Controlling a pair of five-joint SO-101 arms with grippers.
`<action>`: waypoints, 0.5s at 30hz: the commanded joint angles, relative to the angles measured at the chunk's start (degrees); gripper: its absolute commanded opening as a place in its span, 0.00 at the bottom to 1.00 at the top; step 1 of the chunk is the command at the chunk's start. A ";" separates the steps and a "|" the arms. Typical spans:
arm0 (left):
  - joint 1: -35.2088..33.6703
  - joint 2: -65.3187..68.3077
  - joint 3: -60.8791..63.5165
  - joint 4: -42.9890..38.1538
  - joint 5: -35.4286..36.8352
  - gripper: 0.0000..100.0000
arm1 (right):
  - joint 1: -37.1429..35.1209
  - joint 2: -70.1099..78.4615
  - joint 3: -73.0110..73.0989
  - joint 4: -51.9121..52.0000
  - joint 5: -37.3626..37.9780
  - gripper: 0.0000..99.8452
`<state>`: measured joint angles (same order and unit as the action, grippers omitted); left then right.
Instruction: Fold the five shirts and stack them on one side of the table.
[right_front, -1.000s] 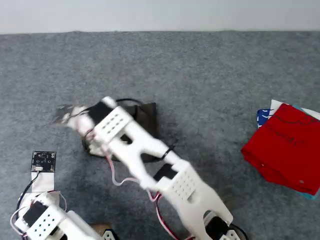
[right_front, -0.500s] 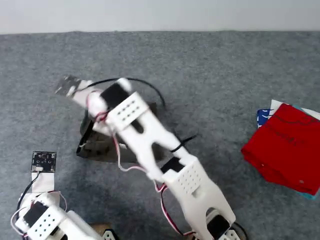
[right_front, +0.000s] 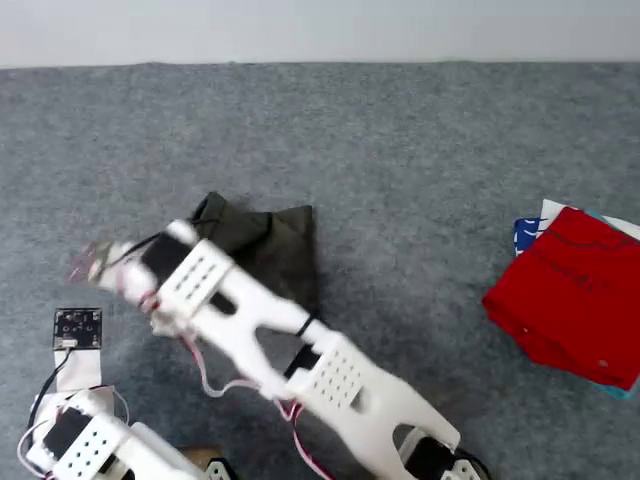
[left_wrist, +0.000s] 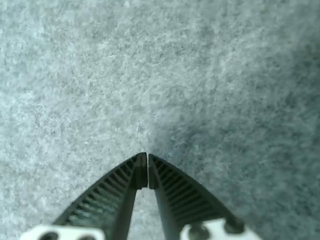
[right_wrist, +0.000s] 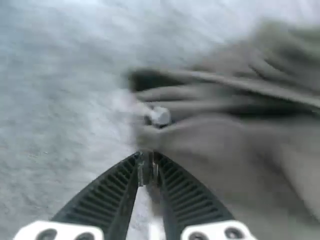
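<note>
As the closed right gripper (right_wrist: 148, 172) was swung sideways, the dark shirt (right_front: 268, 245) was laid flatter; more folding is needed. The left gripper (left_wrist: 148, 172) is closed, empty.

Bright, soft, even light on the grey table (right_front: 450, 150).
Lies dimmer just ahead and to one side of the jaws of the left gripper (left_wrist: 148, 172); smears the dark shirt (right_wrist: 240, 150) into streaks beyond the jaws of the right gripper (right_wrist: 148, 172).
</note>
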<state>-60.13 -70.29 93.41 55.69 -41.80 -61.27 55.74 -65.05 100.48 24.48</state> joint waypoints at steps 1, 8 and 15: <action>-0.44 -0.62 -0.48 -0.97 2.02 0.02 | -1.27 -2.95 -7.03 1.98 0.26 0.02; -0.44 -0.62 -0.66 -1.23 5.10 0.02 | 10.51 -5.05 -19.34 1.45 0.53 0.03; -0.44 -0.62 -0.66 -1.23 5.19 0.02 | 22.29 0.22 -20.40 -1.36 8.70 0.03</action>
<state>-60.22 -70.29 93.41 55.69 -37.14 -43.16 55.74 -82.20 100.31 30.81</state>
